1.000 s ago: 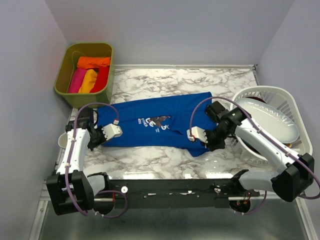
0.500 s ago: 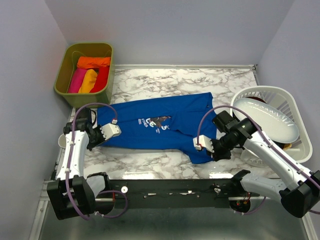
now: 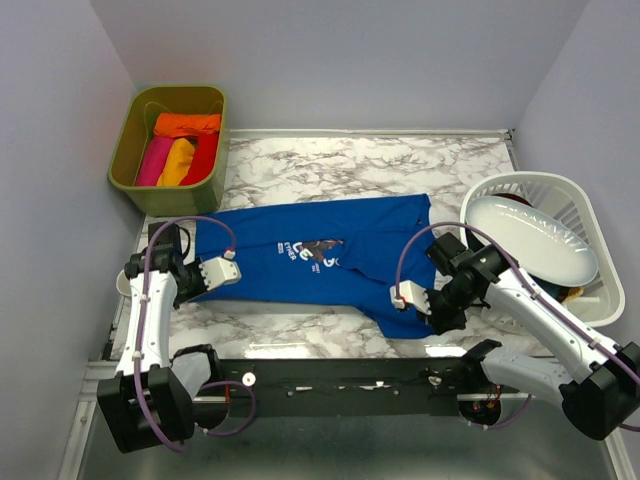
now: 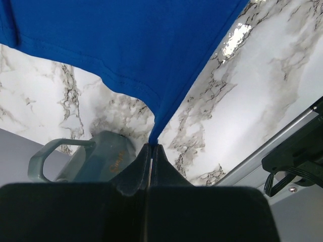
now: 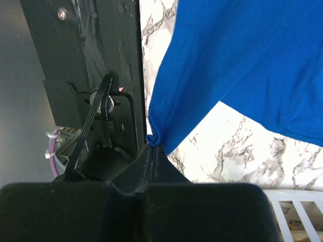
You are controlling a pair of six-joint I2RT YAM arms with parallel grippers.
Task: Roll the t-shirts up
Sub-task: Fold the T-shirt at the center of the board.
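Note:
A royal-blue t-shirt point(image 3: 310, 255) with white lettering and a dark chest print lies spread across the marble table, stretched between my two grippers. My left gripper point(image 3: 185, 283) is shut on its left corner; in the left wrist view the pinched blue cloth point(image 4: 126, 55) rises from the gripper point(image 4: 152, 146). My right gripper point(image 3: 432, 310) is shut on the shirt's near right corner; in the right wrist view the cloth point(image 5: 242, 65) bunches at the gripper point(image 5: 152, 143). Rolled orange, pink, yellow and red shirts point(image 3: 180, 150) lie in the olive bin.
An olive-green bin point(image 3: 140, 190) stands at the back left. A white slatted basket point(image 3: 580, 215) holding a white plate point(image 3: 535, 240) stands at the right. A grey-green mug point(image 4: 96, 159) lies by the table's left edge. A black rail point(image 3: 330, 385) runs along the near edge.
My right gripper has pulled toward the near edge and outward with its shirt corner. The shirt has slid nearer and stretched flatter and wider.

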